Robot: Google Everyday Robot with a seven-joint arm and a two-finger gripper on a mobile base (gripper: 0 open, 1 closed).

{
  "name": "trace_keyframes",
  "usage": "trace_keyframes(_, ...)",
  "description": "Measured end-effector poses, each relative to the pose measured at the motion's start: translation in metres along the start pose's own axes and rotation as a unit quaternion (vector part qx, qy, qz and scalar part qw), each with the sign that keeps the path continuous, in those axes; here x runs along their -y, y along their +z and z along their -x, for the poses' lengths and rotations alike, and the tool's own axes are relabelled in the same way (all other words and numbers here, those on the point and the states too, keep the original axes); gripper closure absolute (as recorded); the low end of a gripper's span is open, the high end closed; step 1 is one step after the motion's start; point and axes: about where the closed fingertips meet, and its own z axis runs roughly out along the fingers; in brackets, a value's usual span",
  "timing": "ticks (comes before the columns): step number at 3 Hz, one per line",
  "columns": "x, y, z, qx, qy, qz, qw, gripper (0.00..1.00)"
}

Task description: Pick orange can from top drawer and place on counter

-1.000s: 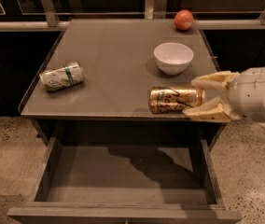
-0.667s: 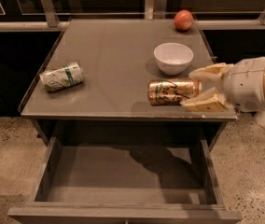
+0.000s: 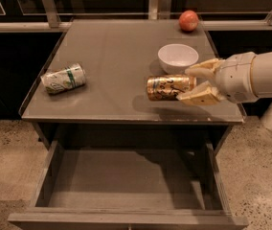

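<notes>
Gripper (image 3: 184,85), mine, extended in from the right edge of the frame, its two pale fingers (image 3: 202,70) clamped on the right end of the orange can (image 3: 168,87). The can lay horizontal, right of centre in the frame, over the front right part of the counter (image 3: 112,47). A shadow beneath it suggested that it hung just above the surface rather than rested on it. The top drawer (image 3: 126,176) stood open along the bottom of the frame. I judged the lift finished and only the setting-down left.

Hazards, as I judged them:
(a) The can was round and on its side, so if let go from any height it could roll. The counter's front edge was near, with the open drawer below it.
(b) The white bowl (image 3: 177,57) stood just beyond my upper finger, toward the top of the frame, so spreading wide could nudge it.
(c) I held the can by one end only, so it could tip in the grip.

The green-and-white can (image 3: 63,78) at the left and the red fruit (image 3: 188,20) at the top right lay well apart from all this.
</notes>
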Motion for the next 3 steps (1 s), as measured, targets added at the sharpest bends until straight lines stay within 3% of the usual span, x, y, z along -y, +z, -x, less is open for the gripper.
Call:
trace_keyframes(1, 0.0104, 0.0195, -0.0050, 0.004, 0.008, 0.011, 0.9999, 1.00)
trace_keyframes(3, 0.0105, 0.0205, -0.0048, 0.004, 0.008, 0.012, 0.9999, 0.58)
